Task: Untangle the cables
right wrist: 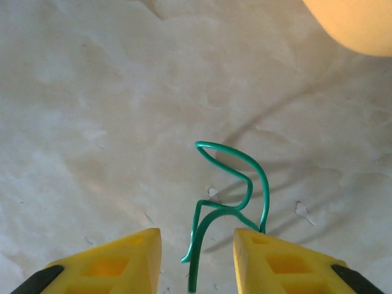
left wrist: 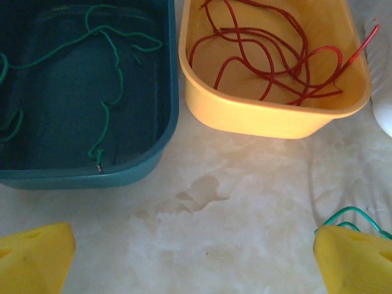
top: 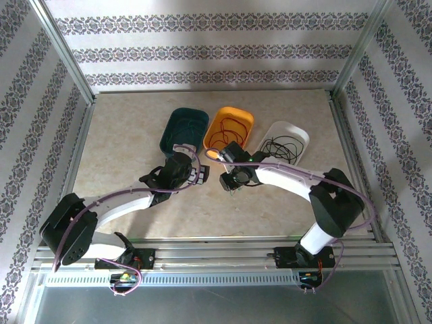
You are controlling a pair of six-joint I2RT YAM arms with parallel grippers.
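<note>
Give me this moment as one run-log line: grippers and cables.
left gripper: open, over table | right gripper: closing, green cable piece between fingers | red cable: in orange tray | black cable: in white tray

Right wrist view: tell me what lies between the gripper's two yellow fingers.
A curled end of green cable stands between the right gripper's closing fingers, over the tabletop, as the right wrist view shows.

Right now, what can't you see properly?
- Right wrist view: the loose green cable runs off the bottom edge, between the fingers of the right gripper.
- Left wrist view: the left edge cuts off the teal tray.
- Top view: black cable too small to trace.
</note>
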